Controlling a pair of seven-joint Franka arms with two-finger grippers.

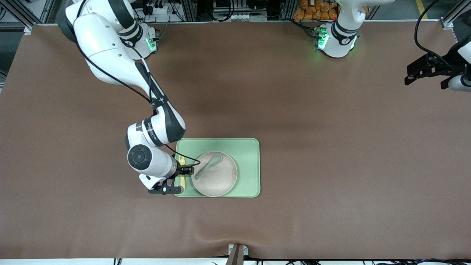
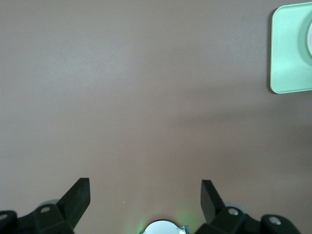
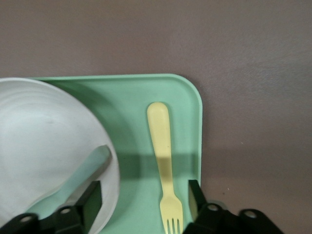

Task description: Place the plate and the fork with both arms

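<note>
Brown bench [image 1: 331,147] carrying a light-green tray [image 1: 250,169] toward its front-camera edge. On the tray, an off-white plate [image 1: 220,180], lying over the middle of the tray. In the plate, a grey-green spoon [image 1: 209,165], bowl end up at about 1 o'clock in the front view, handle down at 7 o'clock. Between plate rim and tray edge, on the strip toward the right arm's end, a pale-yellow fork [image 3: 165,161], flat on the tray floor, just beside the plate but not touching it.

Right gripper [image 1: 180,178] low over that strip of the tray, jaws apart and straddling the fork's tine end, one finger [image 3: 90,197] over the plate's rim, the other at the tray's edge; fork not clamped, resting free.

Left gripper [image 2: 145,197] waiting up over bare bench at the left arm's end, well apart from the tray, jaws wide apart, holding nothing.
</note>
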